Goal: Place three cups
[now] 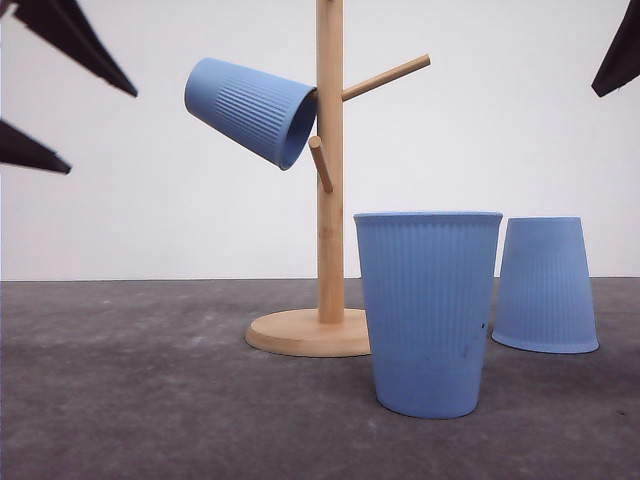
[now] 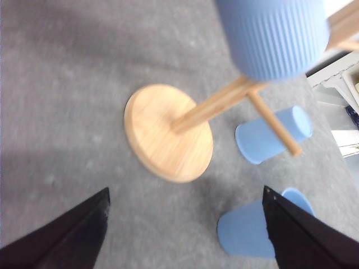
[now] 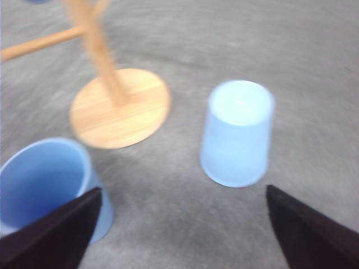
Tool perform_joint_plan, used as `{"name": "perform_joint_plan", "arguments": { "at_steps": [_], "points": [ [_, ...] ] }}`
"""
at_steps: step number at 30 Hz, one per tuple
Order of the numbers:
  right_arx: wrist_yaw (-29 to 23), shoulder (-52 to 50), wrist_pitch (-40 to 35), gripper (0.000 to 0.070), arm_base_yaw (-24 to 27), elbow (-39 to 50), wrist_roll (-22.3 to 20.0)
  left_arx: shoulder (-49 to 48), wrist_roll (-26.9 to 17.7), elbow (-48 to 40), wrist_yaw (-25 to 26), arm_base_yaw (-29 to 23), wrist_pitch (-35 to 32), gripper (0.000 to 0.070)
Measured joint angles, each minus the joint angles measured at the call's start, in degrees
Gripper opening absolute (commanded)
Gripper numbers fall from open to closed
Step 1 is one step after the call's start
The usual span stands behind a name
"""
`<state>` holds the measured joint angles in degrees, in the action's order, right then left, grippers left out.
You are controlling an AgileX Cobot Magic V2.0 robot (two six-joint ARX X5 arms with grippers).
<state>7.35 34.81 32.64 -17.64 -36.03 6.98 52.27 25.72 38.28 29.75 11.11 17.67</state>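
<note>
One light-blue ribbed cup (image 1: 250,110) hangs mouth-first on a left peg of the wooden stand (image 1: 330,200). A second cup (image 1: 428,310) stands upright in front of the stand's base. The third cup (image 1: 545,285) sits upside down to the right. My left gripper (image 1: 102,132) hovers open at the upper left, apart from the hung cup (image 2: 272,36), with nothing between its fingers (image 2: 67,235). My right gripper (image 3: 184,189) is open above the table, to the right of the upright cup (image 3: 47,185) and the upside-down cup (image 3: 238,131). One of its fingers (image 1: 620,55) shows at the upper right.
The stand's round wooden base (image 2: 162,134) rests on the grey table (image 1: 120,380). Another peg (image 1: 385,77) points up to the right and a short one (image 1: 320,165) points forward. A white wall is behind. Pale clutter (image 2: 342,89) lies beyond the table edge.
</note>
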Motion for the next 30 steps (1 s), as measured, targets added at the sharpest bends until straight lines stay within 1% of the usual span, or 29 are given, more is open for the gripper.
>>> {"name": "perform_joint_plan", "arguments": {
  "at_steps": [3, 8, 14, 18, 22, 25, 27, 28, 30],
  "points": [
    [-0.07, 2.94, -0.88, 0.0628, 1.09, -0.35, 2.06, -2.06, 0.5, -0.47, 0.01, 0.0, 0.74, 0.0501],
    [0.24, 12.07, -6.31, 0.0628, 2.4, -2.23, 3.73, -3.23, 0.67, -0.47, -0.01, 0.0, 0.61, 0.0501],
    [0.53, 24.97, -12.15, 0.0629, 3.48, -7.58, 3.75, -3.22, 0.7, -0.47, -0.01, 0.0, 0.87, 0.0501],
    [0.17, 33.22, -17.14, 0.0629, 3.87, -10.39, 2.88, -3.22, 0.7, -0.47, 0.01, 0.0, 1.05, 0.0501],
    [0.16, 40.32, -22.1, 0.0628, 4.68, -11.37, 2.41, -3.22, 0.7, -0.47, -0.01, 0.0, 1.05, 0.0501],
    [0.16, 44.55, -23.04, 0.0627, 4.91, -11.37, 2.47, -3.22, 0.7, -0.47, 0.01, 0.0, 1.05, 0.0501],
    [0.16, 46.88, -23.04, 0.0601, 4.98, -11.37, 2.46, -3.22, 0.7, -0.47, -0.01, 0.0, 1.05, 0.0501],
    [0.16, 47.89, -23.04, 0.0569, 5.04, -11.37, 2.45, -3.22, 0.7, -0.47, -0.01, 0.0, 1.05, 0.0501],
    [0.15, 49.22, -23.02, 0.0449, 5.06, -11.37, 2.45, -3.22, 0.7, -0.47, 0.0, 0.0, 1.05, 0.0501]
  ]
}}
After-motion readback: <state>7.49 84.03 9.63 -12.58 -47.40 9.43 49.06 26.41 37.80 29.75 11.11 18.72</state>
